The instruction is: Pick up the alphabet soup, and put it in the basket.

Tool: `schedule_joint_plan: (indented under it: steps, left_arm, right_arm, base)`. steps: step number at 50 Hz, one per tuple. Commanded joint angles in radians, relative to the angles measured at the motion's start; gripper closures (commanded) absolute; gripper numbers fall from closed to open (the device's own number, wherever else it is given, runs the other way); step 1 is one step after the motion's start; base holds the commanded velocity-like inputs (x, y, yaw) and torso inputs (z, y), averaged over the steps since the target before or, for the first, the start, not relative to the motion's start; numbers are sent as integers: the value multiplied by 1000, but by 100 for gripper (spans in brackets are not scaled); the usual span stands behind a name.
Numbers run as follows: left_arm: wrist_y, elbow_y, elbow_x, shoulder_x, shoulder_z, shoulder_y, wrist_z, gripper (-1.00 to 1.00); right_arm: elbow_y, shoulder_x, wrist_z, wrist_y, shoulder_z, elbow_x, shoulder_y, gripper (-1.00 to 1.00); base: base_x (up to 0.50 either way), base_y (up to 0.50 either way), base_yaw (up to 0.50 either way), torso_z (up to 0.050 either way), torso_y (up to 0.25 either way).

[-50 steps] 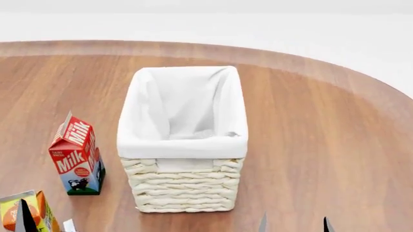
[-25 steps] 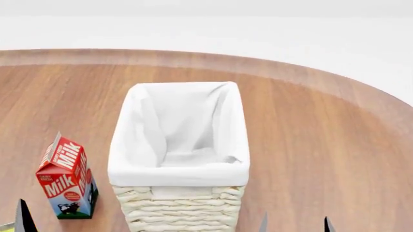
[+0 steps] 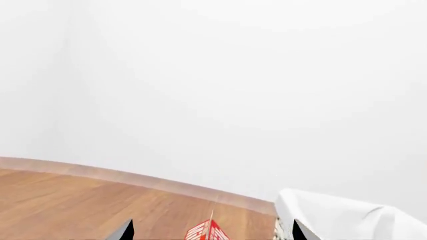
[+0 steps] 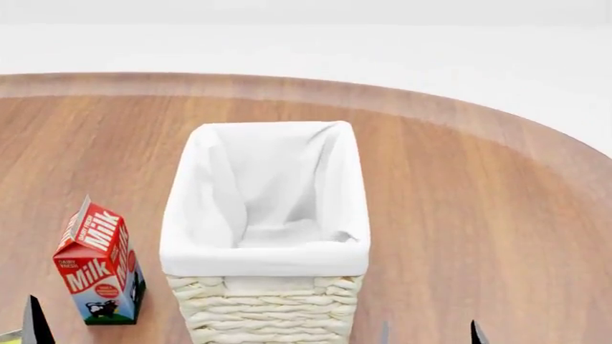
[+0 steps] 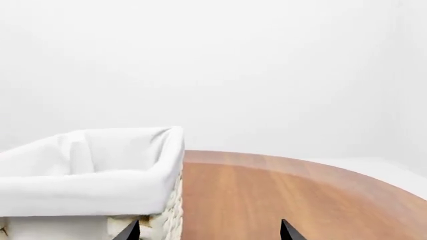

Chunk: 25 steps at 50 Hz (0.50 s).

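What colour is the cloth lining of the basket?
White; the basket itself is cream wicker. The lining shows best in the head view.

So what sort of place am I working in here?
Probably a bare simulated tabletop test scene, not a real room: a rounded wooden table against blank white surroundings, holding only a lined wicker basket, a milk carton and a juice carton.
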Motion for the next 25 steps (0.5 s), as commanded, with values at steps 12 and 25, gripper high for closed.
schedule_joint_plan:
  steps: [12,25]
  left_arm:
    - [-12,-8,5,-6,8,-8,-13,-100]
    - [-10,-16,4,-12,10,-12,-15,-100]
  right_arm:
    - [41,133,-321,46,-115,146,24,-100]
    - [6,189,-499,47,-200,203,4,-100]
  base:
    - [0,0,0,0,0]
    - [0,0,0,0,0]
